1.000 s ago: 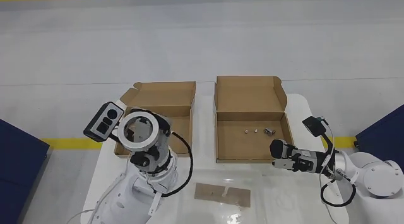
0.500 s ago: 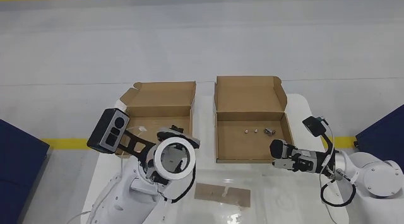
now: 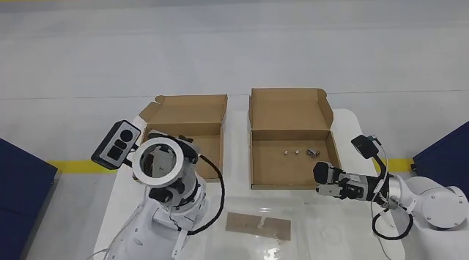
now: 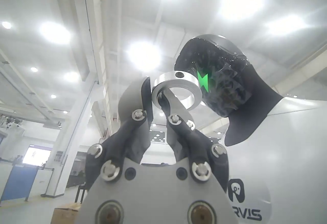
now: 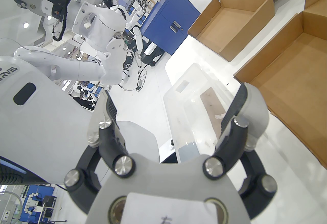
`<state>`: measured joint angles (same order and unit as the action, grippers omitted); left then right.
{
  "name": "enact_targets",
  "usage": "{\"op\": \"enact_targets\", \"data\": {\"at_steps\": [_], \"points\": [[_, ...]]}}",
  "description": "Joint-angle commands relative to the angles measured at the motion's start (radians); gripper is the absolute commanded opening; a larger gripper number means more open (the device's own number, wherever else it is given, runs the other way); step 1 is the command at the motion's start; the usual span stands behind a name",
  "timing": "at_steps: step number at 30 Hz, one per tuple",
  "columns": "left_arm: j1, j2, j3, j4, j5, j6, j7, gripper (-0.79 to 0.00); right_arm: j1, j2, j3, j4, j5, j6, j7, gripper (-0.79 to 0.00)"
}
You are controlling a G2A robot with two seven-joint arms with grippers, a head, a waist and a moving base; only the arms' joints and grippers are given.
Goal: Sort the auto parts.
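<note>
Overhead, the left gripper (image 4: 155, 97) points upward, jaws pinched on the wall of a polished round metal collar (image 4: 176, 77) with a side hole. Meanwhile the right gripper (image 5: 176, 97), jaws spread wide and empty, hangs low beside a cardboard box (image 5: 288, 87) on the glossy white desk (image 5: 286, 153).

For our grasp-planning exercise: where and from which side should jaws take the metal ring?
Pinch the wall of the metal ring, one jaw in the bore, one on the outer face, coming face-on, as the left gripper does. The wall is thin; the open centre leaves room.
</note>
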<state>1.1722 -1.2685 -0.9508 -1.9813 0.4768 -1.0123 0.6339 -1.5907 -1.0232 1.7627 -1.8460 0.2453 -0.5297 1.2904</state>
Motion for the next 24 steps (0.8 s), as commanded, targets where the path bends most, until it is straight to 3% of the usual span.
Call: {"op": "enact_targets", "data": {"at_steps": [1,16,24], "points": [[-0.001,-0.002,-0.012,0.005,0.027,0.0,-0.028,-0.785,0.0,0.0,0.0,0.0,0.0,0.0,0.0,0.0],[0.012,-0.013,-0.046,0.002,0.153,0.0,-0.12,-0.785,0.0,0.0,0.0,0.0,0.0,0.0,0.0,0.0],[0.028,-0.027,-0.027,-0.012,0.041,0.0,-0.053,-0.785,0.0,0.0,0.0,0.0,0.0,0.0,0.0,0.0]]}}
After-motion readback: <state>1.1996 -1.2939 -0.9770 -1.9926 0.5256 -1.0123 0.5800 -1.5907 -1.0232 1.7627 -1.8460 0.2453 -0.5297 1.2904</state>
